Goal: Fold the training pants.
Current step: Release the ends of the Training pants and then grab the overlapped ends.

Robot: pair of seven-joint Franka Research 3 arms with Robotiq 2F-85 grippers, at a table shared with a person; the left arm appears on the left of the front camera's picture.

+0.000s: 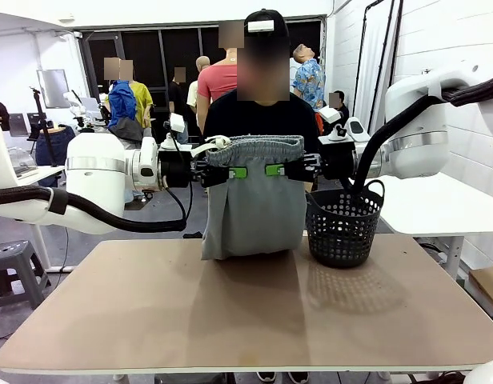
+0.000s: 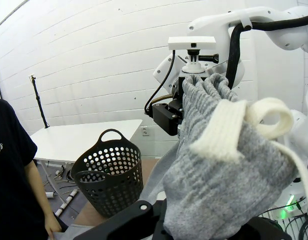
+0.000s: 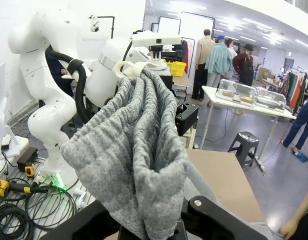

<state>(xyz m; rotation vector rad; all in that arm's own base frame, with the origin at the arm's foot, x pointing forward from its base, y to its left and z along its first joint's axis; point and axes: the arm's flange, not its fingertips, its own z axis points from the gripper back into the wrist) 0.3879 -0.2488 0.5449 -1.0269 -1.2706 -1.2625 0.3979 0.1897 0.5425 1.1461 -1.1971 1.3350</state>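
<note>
Counter [image 1: 150, 320] in the foreground. At 12 o'clock the training pants [image 1: 250, 208] hang by the waistband, left jaws and right jaws each clamped on it. Their long axis is upright, with the legs pointing to 6 o'clock and reaching the counter. Keeping the waistband level and taut should let them lie flat.

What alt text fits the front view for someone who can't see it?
The left gripper and right gripper, both black, hold light grey soft-fabric training pants up by the gathered waistband over a tan table. A black mesh basket stands at the robot's right; a person in black stands behind.
</note>
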